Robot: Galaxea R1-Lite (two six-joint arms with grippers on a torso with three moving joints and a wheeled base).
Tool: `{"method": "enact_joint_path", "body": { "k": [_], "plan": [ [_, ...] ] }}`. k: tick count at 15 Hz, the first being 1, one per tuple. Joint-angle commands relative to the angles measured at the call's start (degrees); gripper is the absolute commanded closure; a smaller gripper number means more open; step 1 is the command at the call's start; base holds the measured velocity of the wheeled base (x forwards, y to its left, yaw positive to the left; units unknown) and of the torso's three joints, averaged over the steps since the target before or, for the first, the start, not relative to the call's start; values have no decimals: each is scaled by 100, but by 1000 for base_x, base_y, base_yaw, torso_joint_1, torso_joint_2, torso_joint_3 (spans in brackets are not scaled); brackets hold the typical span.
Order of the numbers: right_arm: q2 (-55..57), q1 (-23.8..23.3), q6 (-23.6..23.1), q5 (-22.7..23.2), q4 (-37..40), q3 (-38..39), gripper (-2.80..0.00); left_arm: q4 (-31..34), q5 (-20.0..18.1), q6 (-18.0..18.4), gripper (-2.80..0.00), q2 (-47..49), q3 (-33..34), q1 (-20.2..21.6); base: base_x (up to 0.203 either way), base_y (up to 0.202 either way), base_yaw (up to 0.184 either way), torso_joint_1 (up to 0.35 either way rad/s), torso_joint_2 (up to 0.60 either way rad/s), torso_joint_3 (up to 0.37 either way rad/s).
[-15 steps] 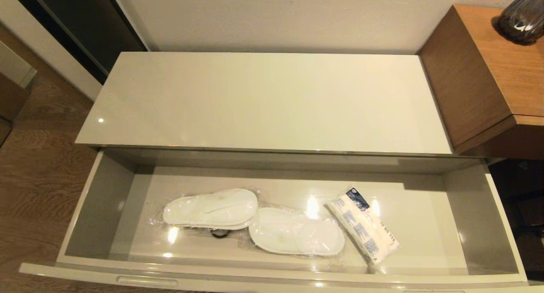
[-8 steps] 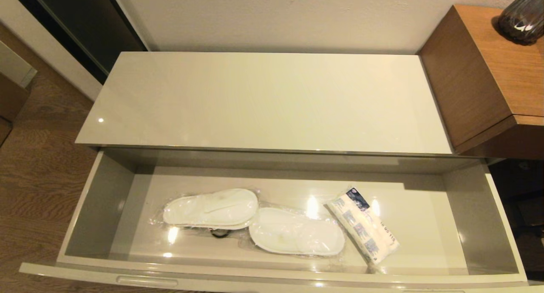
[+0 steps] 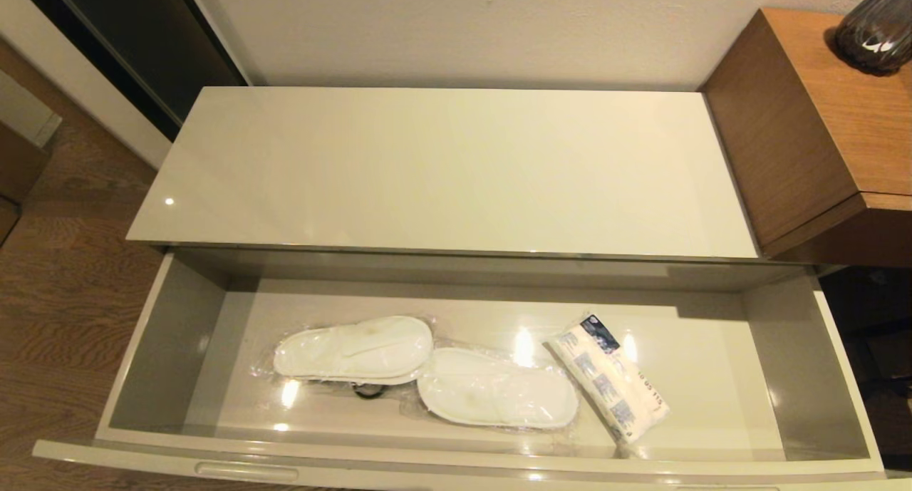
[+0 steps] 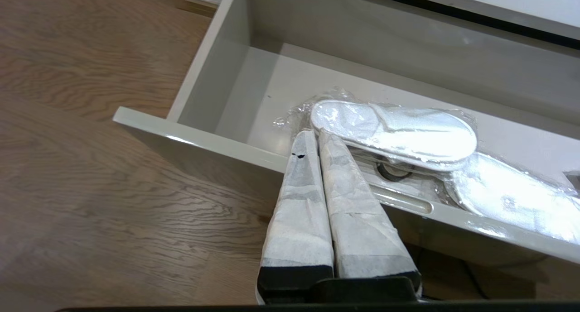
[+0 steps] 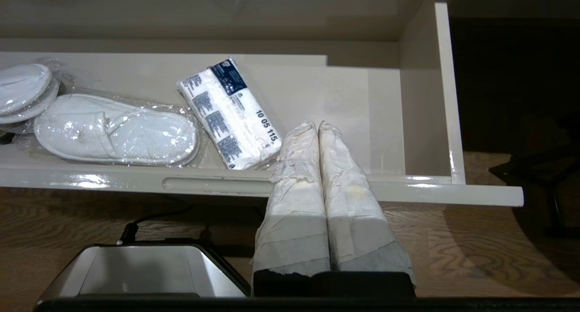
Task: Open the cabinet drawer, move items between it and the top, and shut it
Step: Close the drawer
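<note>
The wide cream drawer (image 3: pixel 164 355) stands pulled fully out under the bare glossy cabinet top (image 3: pixel 442 170). Inside lie two wrapped white slippers (image 3: pixel 356 350) (image 3: pixel 497 389) and a white tissue pack with blue prints (image 3: pixel 609 379). Neither gripper shows in the head view. My left gripper (image 4: pixel 316 133) is shut and holds nothing; it hovers in front of the drawer front near the slippers (image 4: pixel 394 128). My right gripper (image 5: pixel 316 124) is also shut on nothing, in front of the drawer front beside the tissue pack (image 5: pixel 229 112).
A small black ring (image 3: pixel 367 391) lies half under the slippers. A taller brown wooden unit (image 3: pixel 812 127) with a dark vase (image 3: pixel 876 28) stands at the right. Wooden floor (image 3: pixel 64 291) lies to the left. Slot handles (image 3: pixel 246 471) run along the drawer front.
</note>
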Motion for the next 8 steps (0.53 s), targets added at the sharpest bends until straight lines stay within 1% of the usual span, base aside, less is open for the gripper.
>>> {"method": "enact_joint_path", "body": {
  "k": [1, 2, 3, 4, 5, 6, 8],
  "plan": [
    [9, 2, -3, -1, -7, 0, 0, -2, 202, 34, 0, -218, 2, 6, 0, 0, 0, 0, 0, 0],
    [0, 2, -3, -1, -7, 0, 0, 8, 242, 76, 0, -218, -4, 2, 0, 0, 0, 0, 0, 0],
    [8, 2, -3, 4, -5, 0, 0, 34, 241, 238, 0, -218, -10, 4, 0, 0, 0, 0, 0, 0],
    [8, 2, 4, -1, -5, 8, 0, 78, 221, 809, 0, -218, 20, 5, 0, 0, 0, 0, 0, 0],
    [0, 2, 6, -1, -7, 0, 0, 123, 138, 1297, 0, -218, 47, 8, 0, 0, 0, 0, 0, 0],
    [0, 2, 6, -1, 2, 0, 0, 157, 54, 1316, 0, -218, 61, 10, 0, 0, 0, 0, 0, 0],
    [0, 2, -3, -1, -7, 0, 0, 132, 84, 963, 0, -218, 58, 11, 0, 0, 0, 0, 0, 0]
  ]
}}
